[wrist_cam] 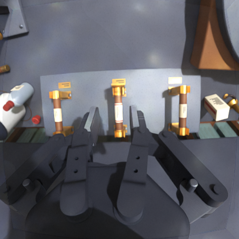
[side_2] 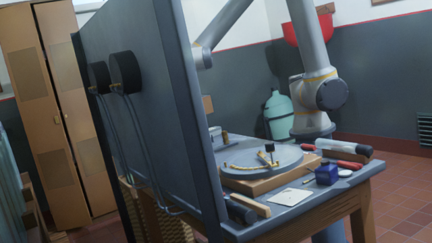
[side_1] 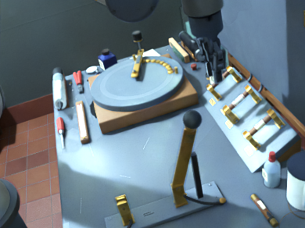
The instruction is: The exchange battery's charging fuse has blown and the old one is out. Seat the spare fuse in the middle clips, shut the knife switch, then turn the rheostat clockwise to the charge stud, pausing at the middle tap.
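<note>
A fuse [wrist_cam: 118, 112] sits in the middle clips [side_1: 237, 102] of the sloped fuse board, with a fuse in each pair of clips beside it. My gripper [wrist_cam: 113, 117] hovers above the board, open and empty. In the side camera it [side_1: 213, 74] hangs over the board's far end. The knife switch [side_1: 184, 164] stands upright at the near edge, away from its brass jaw [side_1: 124, 209]. The rheostat [side_1: 137, 82] lies on a wooden base, its brass arm [side_1: 137, 64] pointing to the far end of the stud row [side_1: 160, 64].
A white bottle with a red cap [side_1: 271, 170] stands near the board's near corner. Another fuse [side_1: 264, 209] lies on the bench beside it. A screwdriver, pliers, a tube [side_1: 58, 88] and a wooden block [side_1: 82, 122] lie left of the rheostat. An ink bottle [side_1: 106, 58] stands behind it.
</note>
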Robot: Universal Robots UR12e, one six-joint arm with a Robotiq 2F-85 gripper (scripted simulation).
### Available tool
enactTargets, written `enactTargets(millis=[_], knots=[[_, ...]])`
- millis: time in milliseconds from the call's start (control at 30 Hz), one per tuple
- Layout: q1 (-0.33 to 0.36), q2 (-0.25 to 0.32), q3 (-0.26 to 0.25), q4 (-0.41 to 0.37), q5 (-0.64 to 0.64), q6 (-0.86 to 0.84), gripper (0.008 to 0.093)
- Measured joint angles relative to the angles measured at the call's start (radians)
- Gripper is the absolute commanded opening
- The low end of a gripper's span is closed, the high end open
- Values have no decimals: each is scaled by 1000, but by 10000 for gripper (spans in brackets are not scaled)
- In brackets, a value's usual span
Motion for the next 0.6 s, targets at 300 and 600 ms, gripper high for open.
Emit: enactTargets(millis=[300, 600], knots=[[3, 4, -21, 59, -11, 3, 470], [3, 4, -22, 61, -11, 3, 640]])
